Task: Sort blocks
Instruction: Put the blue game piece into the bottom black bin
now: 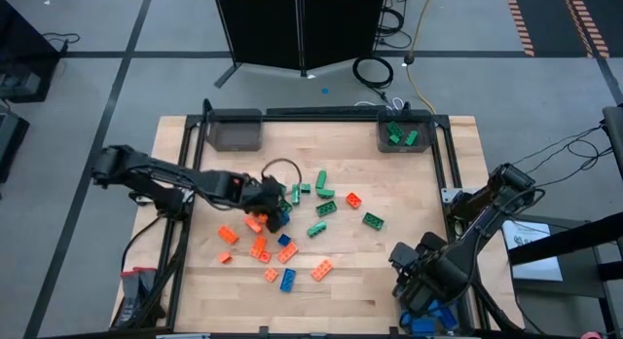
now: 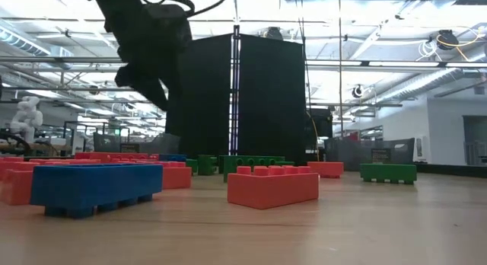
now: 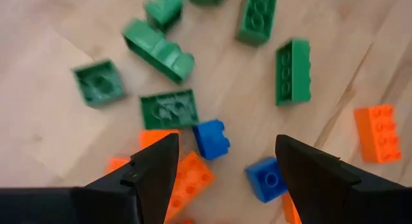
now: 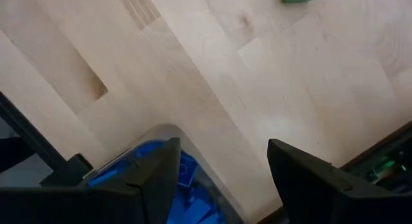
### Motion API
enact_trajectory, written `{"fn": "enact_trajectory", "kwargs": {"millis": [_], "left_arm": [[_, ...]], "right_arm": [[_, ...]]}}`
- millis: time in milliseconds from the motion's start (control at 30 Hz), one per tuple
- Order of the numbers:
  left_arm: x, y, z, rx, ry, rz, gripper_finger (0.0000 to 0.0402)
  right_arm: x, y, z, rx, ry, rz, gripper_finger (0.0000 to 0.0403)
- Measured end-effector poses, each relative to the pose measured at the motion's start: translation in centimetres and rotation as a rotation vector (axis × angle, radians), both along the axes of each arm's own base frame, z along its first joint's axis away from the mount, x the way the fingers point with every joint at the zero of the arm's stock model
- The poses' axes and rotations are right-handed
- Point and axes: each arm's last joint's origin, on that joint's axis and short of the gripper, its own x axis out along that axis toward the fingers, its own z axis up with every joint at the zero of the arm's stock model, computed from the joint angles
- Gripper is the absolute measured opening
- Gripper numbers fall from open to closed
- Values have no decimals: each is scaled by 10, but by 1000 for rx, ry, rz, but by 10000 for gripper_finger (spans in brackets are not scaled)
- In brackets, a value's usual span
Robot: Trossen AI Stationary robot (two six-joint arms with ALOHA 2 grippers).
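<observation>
My left gripper (image 3: 222,163) hangs over the loose blocks (image 1: 292,232) scattered mid-desk (image 1: 409,193), jaws released and holding nothing. On the right, my right gripper (image 4: 222,166) hovers above a bin (image 4: 187,185) of blue bricks, jaws spread, empty.
</observation>
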Motion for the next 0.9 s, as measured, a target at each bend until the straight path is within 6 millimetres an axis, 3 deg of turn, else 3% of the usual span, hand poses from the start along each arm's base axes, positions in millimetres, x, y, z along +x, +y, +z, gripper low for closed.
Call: {"fn": "enact_trajectory", "kwargs": {"millis": [233,500,633,900], "left_arm": [[16,-26,-26,69,86,21,260],[24,-16,-48,122,158,194,259],[26,-15,-59,129,202,197,250],[30,-19,-59,124,202,204,244]], "right_arm": [[2,-2,0,-33,-24,35,229],[3,-4,1,-97,-46,143,229],[2,-3,1,-91,-52,139,229],[2,-1,1,-82,-60,142,228]]}}
